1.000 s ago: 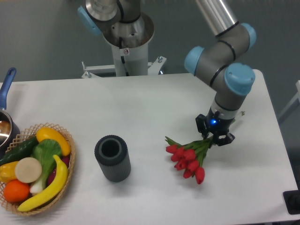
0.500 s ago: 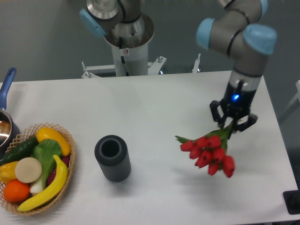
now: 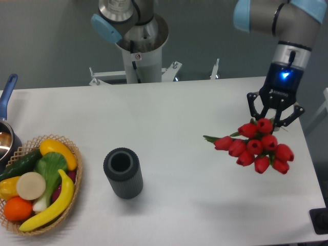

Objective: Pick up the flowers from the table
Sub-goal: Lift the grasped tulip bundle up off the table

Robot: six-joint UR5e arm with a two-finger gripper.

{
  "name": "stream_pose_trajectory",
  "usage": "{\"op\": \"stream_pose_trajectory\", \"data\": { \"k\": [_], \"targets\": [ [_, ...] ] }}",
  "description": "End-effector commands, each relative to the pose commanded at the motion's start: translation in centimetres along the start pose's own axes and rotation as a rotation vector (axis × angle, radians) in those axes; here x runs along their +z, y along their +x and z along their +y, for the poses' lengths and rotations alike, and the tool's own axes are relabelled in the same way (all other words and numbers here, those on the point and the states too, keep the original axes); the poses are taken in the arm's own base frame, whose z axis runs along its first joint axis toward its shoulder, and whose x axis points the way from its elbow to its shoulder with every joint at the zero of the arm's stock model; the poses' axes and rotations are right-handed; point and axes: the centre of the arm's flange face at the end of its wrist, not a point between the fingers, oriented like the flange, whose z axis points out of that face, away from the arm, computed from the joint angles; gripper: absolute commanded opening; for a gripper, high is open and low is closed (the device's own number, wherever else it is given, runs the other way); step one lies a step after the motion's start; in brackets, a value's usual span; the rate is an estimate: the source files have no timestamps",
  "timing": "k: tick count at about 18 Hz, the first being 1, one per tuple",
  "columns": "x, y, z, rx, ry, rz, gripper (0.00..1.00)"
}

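Raised since one second ago, the flowers (image 3: 256, 147) now hang clear above the table (image 3: 169, 118) at its 3 o'clock side. I see my tool (image 3: 274, 119) clamped on the stems; buds face the camera, long axis near vertical.

No writing, label, brand or number can be read anywhere. A faint pale mark sits on the gripper (image 3: 275, 114) body at the far right, under a blue light, too blurred to make out.
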Motion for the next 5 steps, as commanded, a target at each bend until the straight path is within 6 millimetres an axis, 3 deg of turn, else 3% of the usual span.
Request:
{"op": "stream_pose_trajectory", "data": {
  "k": [5],
  "targets": [
    [-0.74, -0.36, -0.06, -0.023, 0.033, -0.004, 0.31]
  ]
}}
